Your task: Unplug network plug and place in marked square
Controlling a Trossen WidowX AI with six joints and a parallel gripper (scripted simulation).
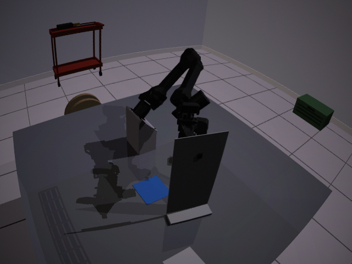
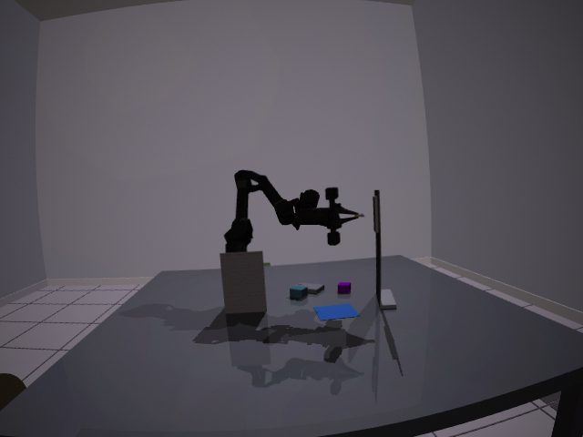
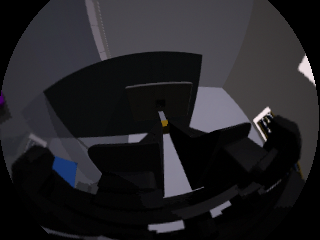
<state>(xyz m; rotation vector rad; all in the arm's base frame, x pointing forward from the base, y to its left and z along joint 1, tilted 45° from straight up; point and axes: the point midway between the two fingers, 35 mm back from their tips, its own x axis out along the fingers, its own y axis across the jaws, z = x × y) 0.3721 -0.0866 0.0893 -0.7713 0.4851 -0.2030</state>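
One arm: black, its base behind a thin grey upright board at the left of the counter [image 2: 470, 329], reaching right towards the upright panel [image 2: 377, 244].
End effector: the end effector [image 2: 358, 215] is nearly closed, its tips pinched on a small yellowish piece, which I judge to be the plug [image 2: 361, 215]; it is too small to make out in detail.
Plug position: at socket height, just left of the panel with a narrow gap showing between them in the exterior view; in the wrist view the plug [image 3: 163, 120] sits just below the dark socket opening [image 3: 160, 103]. It looks already out of the socket.
Handling: likely light and rigid, hard smooth plastic, so apt to slip or twist in a two-point pinch; the thin tab on top is probably the weak part and could snap if bent hard.
Where to hold: across the flat sides of the body, well back from the tip, with the tab kept free of side load once unlatched.
Marked square: the blue square [image 2: 336, 311] lies on the counter below and left of the panel foot, towards the near side.
Nearby clutter: a teal cube [image 2: 298, 292], a grey slab [image 2: 312, 287] and a purple cube [image 2: 343, 287] sit just beyond the square, close enough to watch on the descent.
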